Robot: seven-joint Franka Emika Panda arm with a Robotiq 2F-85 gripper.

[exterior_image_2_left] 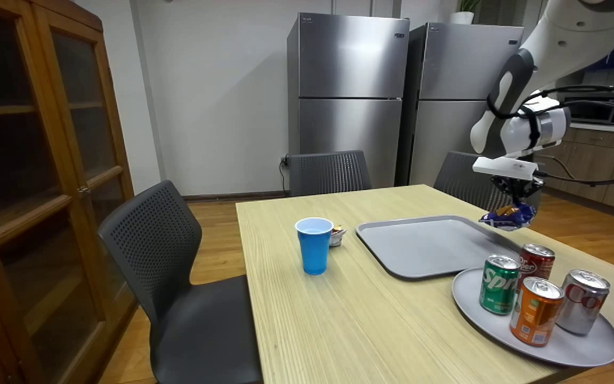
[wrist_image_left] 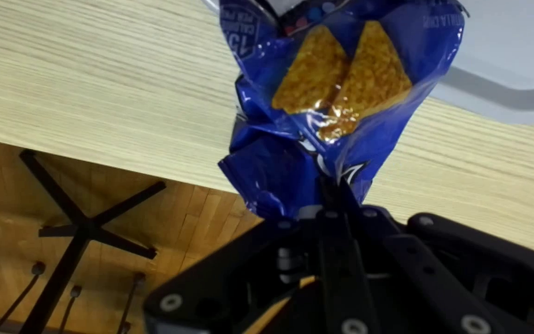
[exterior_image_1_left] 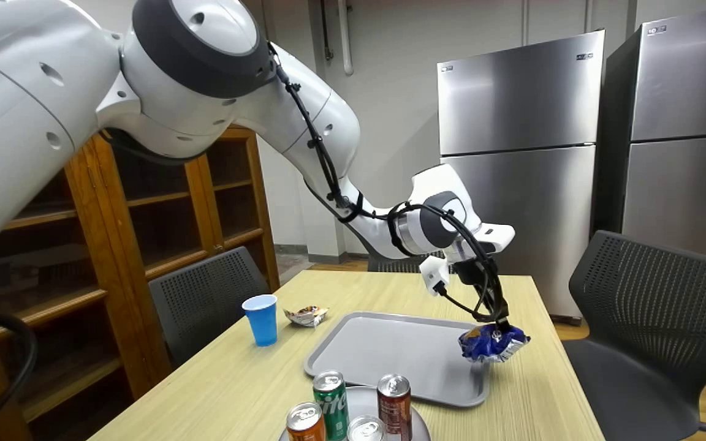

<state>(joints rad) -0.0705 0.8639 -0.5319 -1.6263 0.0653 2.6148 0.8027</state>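
- One gripper [wrist_image_left: 336,188], clenched on one blue chip bag [wrist_image_left: 322,125], pinching a crumpled part of it.
- The bag hangs by the edge of one gray tray [exterior_image_2_left: 429,245]; in the wrist view it covers part of that edge, with bare table [wrist_image_left: 109,93] showing beside it.
- One round plate [exterior_image_2_left: 467,298], just beside the tray, bearing four cans: a green can [exterior_image_2_left: 499,285], an orange can [exterior_image_2_left: 536,314], a dark red can [exterior_image_2_left: 537,264] and a silver can [exterior_image_2_left: 583,303], all upright.
- One blue cup [exterior_image_2_left: 315,248], upright on the table near the tray.
- One crumpled wrapper [exterior_image_1_left: 308,316] near the cup, partly hidden behind it in an exterior view [exterior_image_2_left: 338,236].
- Three chairs around the table: a near chair [exterior_image_2_left: 152,250], a far chair [exterior_image_2_left: 328,173] and a side chair [exterior_image_1_left: 653,318].
- Two refrigerators behind: a nearer refrigerator [exterior_image_2_left: 349,58] and a farther refrigerator [exterior_image_2_left: 467,64].
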